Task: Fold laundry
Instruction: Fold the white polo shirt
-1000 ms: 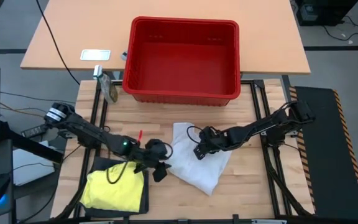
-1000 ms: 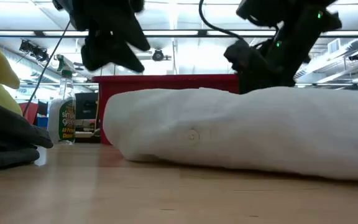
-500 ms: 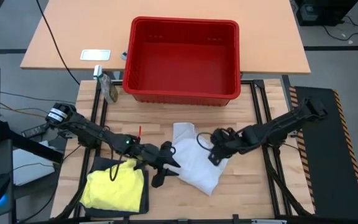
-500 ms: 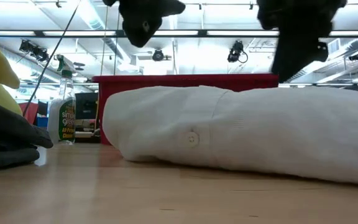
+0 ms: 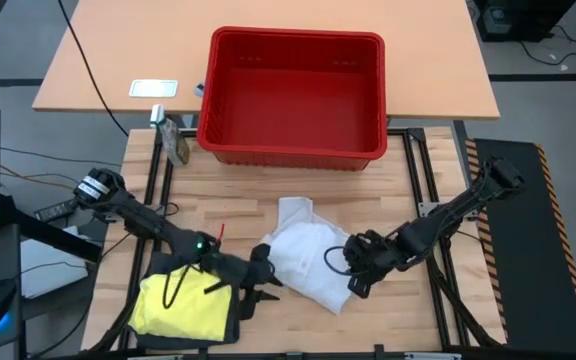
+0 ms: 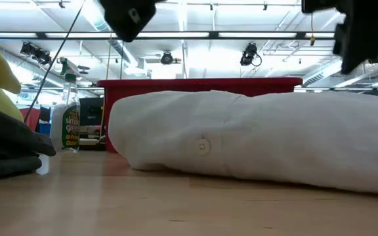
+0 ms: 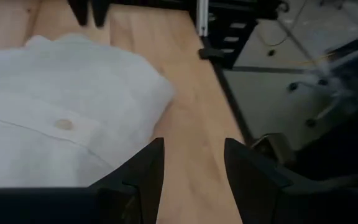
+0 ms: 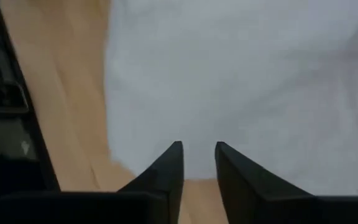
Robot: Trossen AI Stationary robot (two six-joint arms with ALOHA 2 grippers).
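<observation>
Fingers of my left gripper stand parted with bare wood showing between them, holding nothing, at the near-left edge of the white garment. My right gripper hangs over the garment's opposite edge, its 2 fingers close together with only a thin gap between them; no cloth sits in that gap that I can see, so I judge it empty too. From above, the 2 grippers flank the white piece, left gripper on one side and right gripper on the other, both well above the wooden table.

White garment lies in the middle of the table as a thick, rounded bundle; from table height a button shows on its front, and its edges look loose and uneven. I judge it partly folded at best, with a tidy final fold not yet made.

Beside my left arm, the yellow garment rests on top of a dark grey garment at the table's near-left corner. That stack reads as finished work, and the yellow top looks flat.

Red basket behind the work area shows no cloth inside. I cannot find the blue or navy pieces in any view, so I cannot say whether they are done. By my estimate 2 pieces are stacked and 1 lies loose on the table.
</observation>
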